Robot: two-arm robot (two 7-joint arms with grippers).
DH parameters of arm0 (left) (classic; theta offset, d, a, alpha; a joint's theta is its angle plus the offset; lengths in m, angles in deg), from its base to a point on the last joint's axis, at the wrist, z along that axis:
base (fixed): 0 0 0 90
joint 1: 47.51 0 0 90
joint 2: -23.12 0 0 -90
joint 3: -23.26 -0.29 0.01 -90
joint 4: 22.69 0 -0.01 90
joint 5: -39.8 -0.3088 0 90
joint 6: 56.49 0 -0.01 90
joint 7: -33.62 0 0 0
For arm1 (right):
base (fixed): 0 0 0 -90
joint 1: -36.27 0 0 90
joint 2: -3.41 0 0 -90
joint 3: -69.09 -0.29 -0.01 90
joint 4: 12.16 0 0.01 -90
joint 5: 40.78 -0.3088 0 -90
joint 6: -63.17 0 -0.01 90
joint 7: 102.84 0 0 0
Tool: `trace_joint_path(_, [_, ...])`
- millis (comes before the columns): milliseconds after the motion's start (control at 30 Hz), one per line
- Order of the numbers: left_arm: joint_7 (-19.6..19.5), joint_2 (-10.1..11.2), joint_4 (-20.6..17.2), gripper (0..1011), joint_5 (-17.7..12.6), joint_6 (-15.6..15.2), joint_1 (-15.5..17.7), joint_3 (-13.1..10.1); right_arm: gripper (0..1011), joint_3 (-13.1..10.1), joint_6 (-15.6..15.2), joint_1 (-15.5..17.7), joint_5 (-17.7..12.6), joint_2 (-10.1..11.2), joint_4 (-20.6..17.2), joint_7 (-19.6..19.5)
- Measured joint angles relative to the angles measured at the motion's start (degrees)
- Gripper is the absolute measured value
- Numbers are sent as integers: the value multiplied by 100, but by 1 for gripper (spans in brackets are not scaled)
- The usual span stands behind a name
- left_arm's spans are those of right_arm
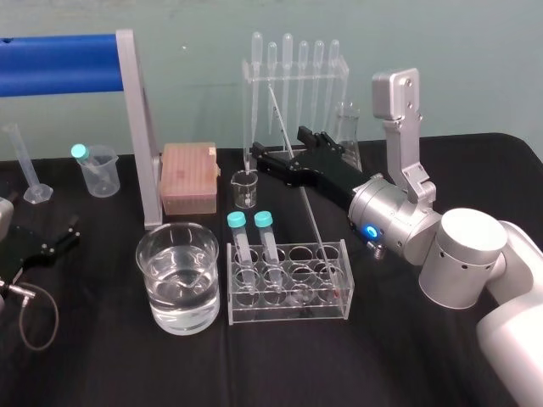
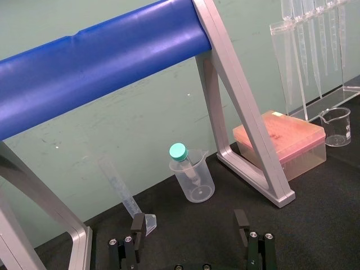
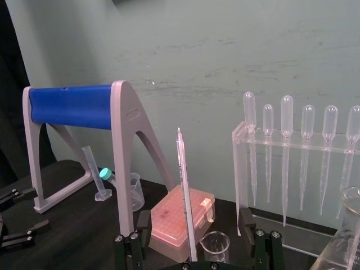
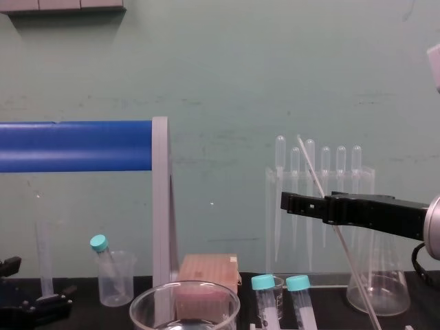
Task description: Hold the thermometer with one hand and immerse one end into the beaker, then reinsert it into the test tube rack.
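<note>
The thermometer [image 1: 307,203] is a long thin glass rod leaning in the right end of the clear test tube rack [image 1: 342,270]. Its upper part passes between the black fingers of my right gripper [image 1: 280,146], which reaches in from the right. In the right wrist view the thermometer [image 3: 185,191] stands between the fingers [image 3: 142,225], which are wide open and clear of it. The beaker [image 1: 146,254], wide and holding water, stands left of the rack. My left gripper [image 2: 190,225] rests open on the black table at the far left, nothing in it.
Two teal-capped tubes [image 1: 267,242] stand in the rack's left end. Behind are a pipette stand [image 1: 293,72], a small glass beaker [image 1: 245,188], a pink tip box [image 1: 188,176] and a conical flask [image 1: 348,131]. A blue-barred frame [image 1: 136,127] and a plastic beaker [image 1: 100,170] stand at the left.
</note>
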Motion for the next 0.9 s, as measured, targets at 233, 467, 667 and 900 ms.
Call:
trace_joint_path(233, [0,0,0,1008,0,0,0,0,1002,4,5,-3,-3,3,0,0])
trace_joint_path(467, [0,0,0,1008,0,0,0,0,929,8,9,-3,-7,4,0,0])
trace_joint_path(667, [0,0,0,1008,0,0,0,0,800,8,12,-3,-8,4,0,1])
trace_joint_path(900, [0,0,0,1008,0,0,0,0,568,9,13,-3,-8,4,0,1])
